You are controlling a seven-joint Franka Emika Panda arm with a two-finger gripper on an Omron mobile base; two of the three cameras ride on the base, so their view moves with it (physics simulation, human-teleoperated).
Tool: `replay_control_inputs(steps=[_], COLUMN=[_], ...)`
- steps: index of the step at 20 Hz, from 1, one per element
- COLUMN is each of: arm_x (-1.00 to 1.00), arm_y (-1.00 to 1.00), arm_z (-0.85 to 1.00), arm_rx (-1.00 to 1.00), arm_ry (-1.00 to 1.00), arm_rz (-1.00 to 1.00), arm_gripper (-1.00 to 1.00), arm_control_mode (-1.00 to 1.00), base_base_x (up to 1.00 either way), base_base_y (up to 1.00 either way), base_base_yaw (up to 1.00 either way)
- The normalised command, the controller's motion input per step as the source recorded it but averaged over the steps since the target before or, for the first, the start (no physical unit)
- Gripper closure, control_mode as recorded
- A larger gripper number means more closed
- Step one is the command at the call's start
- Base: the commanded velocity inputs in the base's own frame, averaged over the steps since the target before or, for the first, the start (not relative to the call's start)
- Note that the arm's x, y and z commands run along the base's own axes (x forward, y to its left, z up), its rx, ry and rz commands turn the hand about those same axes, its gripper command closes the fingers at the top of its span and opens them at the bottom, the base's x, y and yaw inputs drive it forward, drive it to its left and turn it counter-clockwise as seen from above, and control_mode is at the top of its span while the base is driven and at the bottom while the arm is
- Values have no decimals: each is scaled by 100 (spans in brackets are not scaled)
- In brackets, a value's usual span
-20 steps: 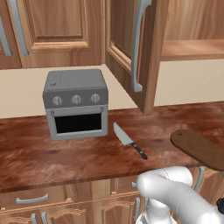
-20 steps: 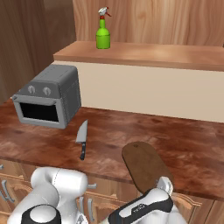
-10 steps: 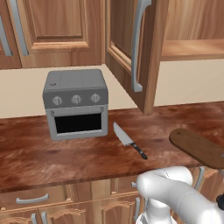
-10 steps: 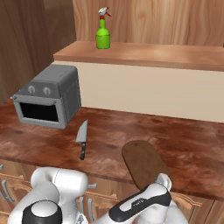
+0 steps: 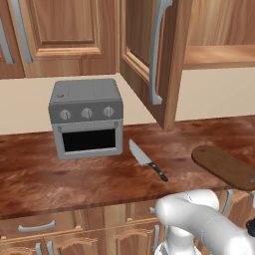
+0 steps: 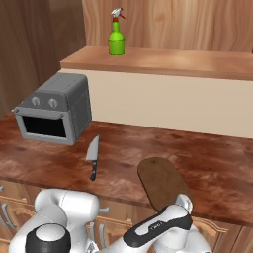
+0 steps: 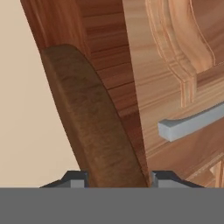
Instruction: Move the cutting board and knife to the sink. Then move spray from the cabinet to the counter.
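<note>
The cutting board [image 6: 162, 182] is a dark-brown oblong tilted up off the counter [image 6: 217, 163], its near end sticking out past the front edge. It also shows at the right of the left base view as the cutting board [image 5: 222, 166]. In the hand view my gripper [image 7: 118, 179] is shut on the cutting board [image 7: 87, 122], one fingertip against each side of it. The knife [image 5: 145, 159] lies flat on the counter to the right of the toaster oven, black handle toward me, and is the knife [image 6: 92, 155] in the right base view. The green spray [image 6: 116, 38] stands on the shelf of the open cabinet [image 5: 149, 55]. The sink is out of view.
A grey toaster oven [image 5: 87, 117] stands at the back left of the counter [image 5: 74, 179]. The open cabinet door hangs out over the counter with its long grey bar handle [image 5: 157, 50]. Lower cabinet fronts with a grey handle [image 7: 192, 122] lie just behind the board's end.
My fingers have stayed closed on the cutting board's near end. The board has shifted slightly. The knife and spray have not moved.
</note>
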Motion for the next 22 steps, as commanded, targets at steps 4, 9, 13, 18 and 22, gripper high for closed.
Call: replay_control_inputs(steps=[4, 9, 13, 18, 22], arm_x=[-8, -23, -35, -20, 0], arm_y=[-2, -2, 0, 0, 0], arm_z=[10, 50, 62, 65, 81], arm_rx=[0, 0, 0, -1, -3], arm_ry=[0, 0, 0, 1, 9], arm_rz=[0, -3, -3, -2, -2], arm_gripper=[100, 100, 100, 100, 100], arm_control_mode=[-100, -100, -100, -100, -100], base_base_x=[0, 0, 0, 0, 0], base_base_y=[0, 0, 0, 0, 0], base_base_yaw=[0, 0, 0, 0, 0])
